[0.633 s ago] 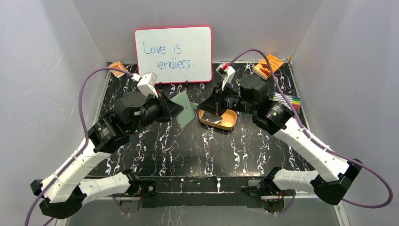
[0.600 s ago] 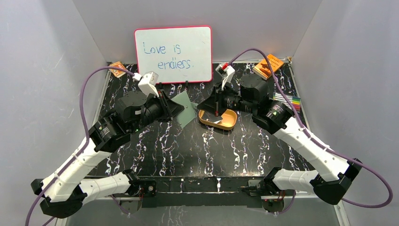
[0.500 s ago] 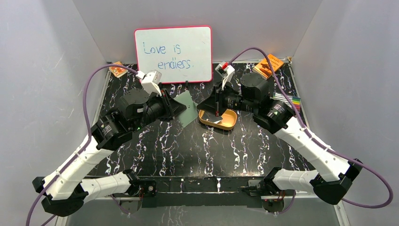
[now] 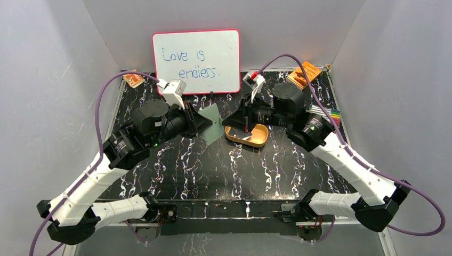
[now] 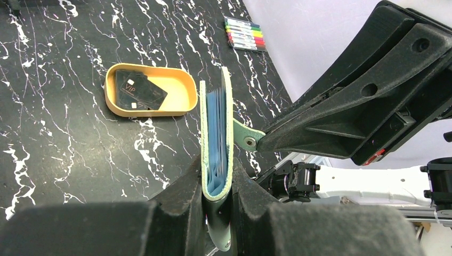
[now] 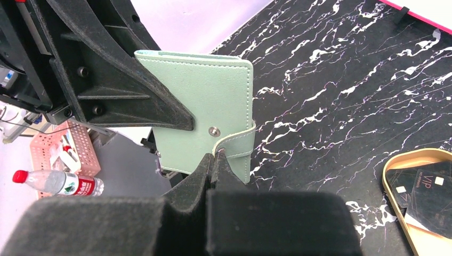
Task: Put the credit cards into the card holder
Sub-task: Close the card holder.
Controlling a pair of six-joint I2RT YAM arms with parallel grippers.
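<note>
Card holder (image 4: 213,124) nudged rightward, left gripper (image 5: 218,176) clamping it, right gripper (image 6: 213,160) pinching strap (image 6: 234,143), cards (image 5: 139,94) in tray (image 5: 178,88)

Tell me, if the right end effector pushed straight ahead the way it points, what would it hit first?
The green card holder: the right end effector pinches its snap strap, so nothing lies between. Behind it, the left end effector grips the holder; how far behind is unclear.
</note>
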